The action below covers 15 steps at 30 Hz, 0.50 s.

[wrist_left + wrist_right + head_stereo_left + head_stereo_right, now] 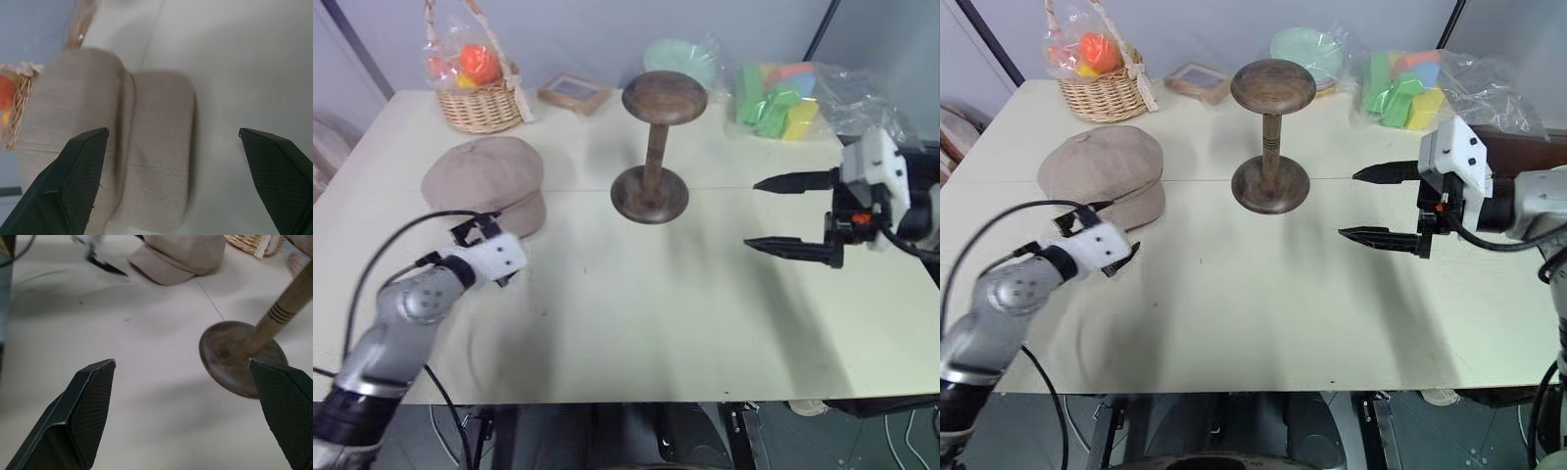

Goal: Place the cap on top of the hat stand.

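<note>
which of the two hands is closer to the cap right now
The left hand: it hovers open just in front of the cap, which lies on the table, while the right hand is open beyond the hat stand.

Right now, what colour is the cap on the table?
Beige-tan; the cap shows best in the right eye view.

The left gripper (487, 247) blurs at the wrist, its fingers still separate in the right eye view. In the right wrist view the hat stand (243, 354) loses its domed top past the picture's edge, and the wicker basket (254, 243) is clipped to a sliver. In the left wrist view the cap (112, 147) is soft and runs off the edge. Bagged items (781, 98) at the tabletop's far side stay unreadable.
</note>
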{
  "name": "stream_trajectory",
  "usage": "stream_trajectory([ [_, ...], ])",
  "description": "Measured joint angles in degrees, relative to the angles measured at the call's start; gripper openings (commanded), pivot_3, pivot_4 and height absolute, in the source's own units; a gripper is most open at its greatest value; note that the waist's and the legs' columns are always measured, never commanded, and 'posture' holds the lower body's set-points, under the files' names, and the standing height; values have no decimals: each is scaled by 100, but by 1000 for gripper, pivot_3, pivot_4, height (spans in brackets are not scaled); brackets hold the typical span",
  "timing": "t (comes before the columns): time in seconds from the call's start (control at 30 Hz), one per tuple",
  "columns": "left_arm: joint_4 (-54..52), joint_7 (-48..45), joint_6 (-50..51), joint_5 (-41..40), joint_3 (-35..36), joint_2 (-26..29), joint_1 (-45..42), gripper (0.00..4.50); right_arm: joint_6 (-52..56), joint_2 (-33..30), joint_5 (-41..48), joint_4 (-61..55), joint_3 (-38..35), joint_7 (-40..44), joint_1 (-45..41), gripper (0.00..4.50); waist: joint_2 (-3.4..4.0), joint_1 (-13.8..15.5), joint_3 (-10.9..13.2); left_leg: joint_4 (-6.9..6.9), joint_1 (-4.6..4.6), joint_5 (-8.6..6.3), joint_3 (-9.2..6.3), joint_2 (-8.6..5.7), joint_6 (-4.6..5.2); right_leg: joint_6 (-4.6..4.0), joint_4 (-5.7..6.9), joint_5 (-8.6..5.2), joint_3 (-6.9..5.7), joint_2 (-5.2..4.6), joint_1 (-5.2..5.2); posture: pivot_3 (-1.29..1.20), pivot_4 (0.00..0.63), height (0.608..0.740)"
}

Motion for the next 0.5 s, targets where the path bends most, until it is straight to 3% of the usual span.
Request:
stream_trajectory([
  [0.33, 1730, 1384, 268, 1261, -628, -1159, -1256, 4500, 529, -204, 731, -563, -510, -627, -21, 4436, 3, 27, -11, 13, 10, 1, -10, -7, 1, 6, 12, 3, -10, -4, 20, 0, 150, 740],
  [0.5, 2415, 1973, 376, 1496, -670, -1396, -1570, 4500, 548, -297, 897, -605, -582, -790, -64, 4436, 14, -7, -19, 12, 24, 1, -10, -5, 1, 6, 19, 3, -9, 1, 28, 0, 150, 740],
])
